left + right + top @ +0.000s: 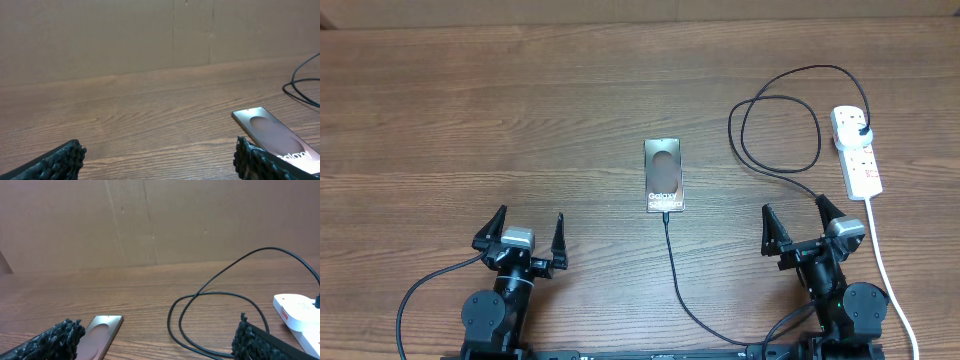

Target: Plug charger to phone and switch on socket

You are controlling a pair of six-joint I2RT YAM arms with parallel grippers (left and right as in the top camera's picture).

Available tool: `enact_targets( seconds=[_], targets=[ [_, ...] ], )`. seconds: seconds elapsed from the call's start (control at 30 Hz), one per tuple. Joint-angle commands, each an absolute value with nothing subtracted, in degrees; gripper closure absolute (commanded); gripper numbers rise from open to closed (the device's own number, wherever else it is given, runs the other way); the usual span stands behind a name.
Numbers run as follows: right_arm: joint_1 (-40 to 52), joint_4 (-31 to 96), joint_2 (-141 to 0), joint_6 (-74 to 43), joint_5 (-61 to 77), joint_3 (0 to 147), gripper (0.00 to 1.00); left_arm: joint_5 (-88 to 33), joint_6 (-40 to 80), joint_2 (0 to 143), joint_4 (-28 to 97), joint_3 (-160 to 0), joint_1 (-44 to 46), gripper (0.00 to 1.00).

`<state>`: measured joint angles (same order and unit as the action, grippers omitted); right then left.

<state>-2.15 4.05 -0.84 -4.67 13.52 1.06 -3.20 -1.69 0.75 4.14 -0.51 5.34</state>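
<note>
The phone (664, 175) lies flat at the table's middle, dark face up with white lettering. The charger (780, 130), a thin black cable, loops at the right. Its black plug (861, 131) sits in the white socket (857, 152), and its other end reaches the phone's near edge (665, 213). I cannot tell whether the tip is seated. My left gripper (528, 232) stands open, near and left of the phone. My right gripper (800, 222) is open between the phone and the socket. The left wrist view shows the phone (275, 135) past my right finger; the right wrist view shows the phone (102, 332), the cable loop (220, 315) and the socket (300, 312).
A thick white cord (885, 270) runs from the socket toward the near right edge, beside my right arm. The black cable (685, 290) trails from the phone toward the near edge between the arms. A plain brown wall (150, 220) stands beyond the table.
</note>
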Motion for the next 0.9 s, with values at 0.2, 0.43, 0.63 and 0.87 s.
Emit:
enact_targets(
  seconds=[0.2, 0.43, 0.63, 0.87],
  targets=[
    [-1.6, 3.9, -0.2, -4.6, 13.2, 0.4, 0.0, -2.8, -2.6, 0.3, 4.3, -0.3, 5.7, 0.0],
    [-1.6, 3.9, -0.2, -4.4, 12.9, 0.4, 0.0, -2.8, -2.6, 0.3, 4.3, -0.3, 5.7, 0.0],
    [-1.6, 3.9, -0.2, -4.7, 12.9, 0.4, 0.0, -2.8, -2.6, 0.3, 4.3, -0.3, 5.7, 0.0],
    [-1.6, 4.4, -0.2, -9.8, 8.1, 0.5, 0.0, -2.8, -2.6, 0.3, 4.3, -0.3, 5.7, 0.0]
  ],
)
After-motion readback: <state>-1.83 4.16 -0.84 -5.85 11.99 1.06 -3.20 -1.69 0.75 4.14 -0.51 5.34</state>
